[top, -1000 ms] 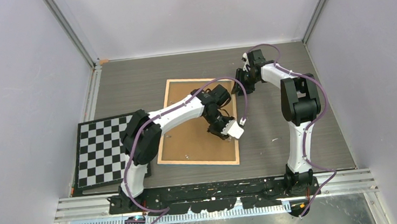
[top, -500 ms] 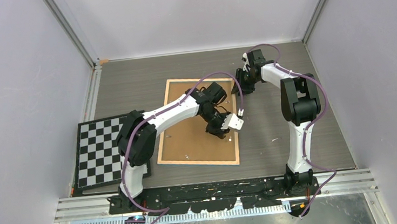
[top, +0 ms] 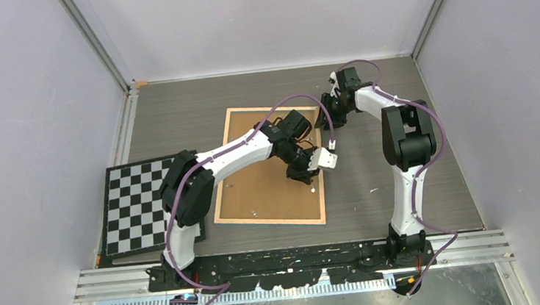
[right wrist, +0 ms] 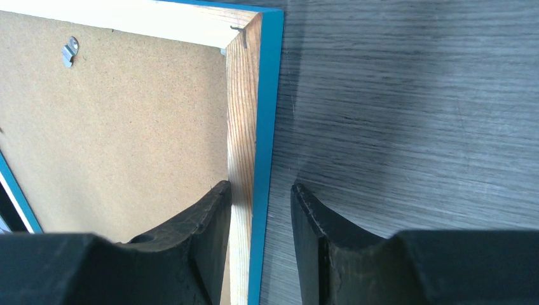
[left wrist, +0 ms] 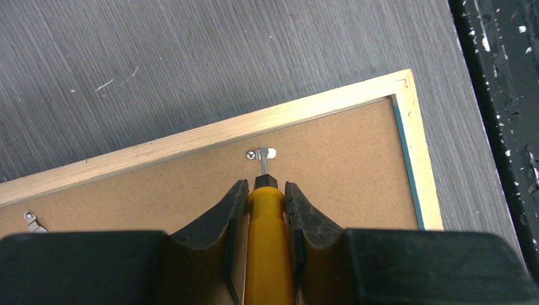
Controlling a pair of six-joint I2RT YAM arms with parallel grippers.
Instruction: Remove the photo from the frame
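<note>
The frame point(top: 267, 190) lies face down on the table, brown fibreboard back up, light wood rim around it. The photo is hidden under the backing. My left gripper point(top: 304, 171) is over the frame's right part, shut on a yellow screwdriver point(left wrist: 270, 241). The screwdriver's metal tip touches a small metal tab point(left wrist: 262, 153) near the wood rim point(left wrist: 210, 133). My right gripper point(top: 327, 110) is at the frame's far right corner. In the right wrist view it point(right wrist: 260, 187) stands open astride the wood rim point(right wrist: 241, 95), with a gap to the blue edge.
A black-and-white checkerboard point(top: 139, 204) lies left of the frame, partly under the left arm. More metal tabs show on the backing point(left wrist: 32, 219) point(right wrist: 68, 51). A black plate point(left wrist: 502, 95) runs along the table's near edge. Walls enclose the table.
My left gripper has shifted a little toward the far side along the frame's right part, with the screwdriver in it. The right arm and the frame have not moved.
</note>
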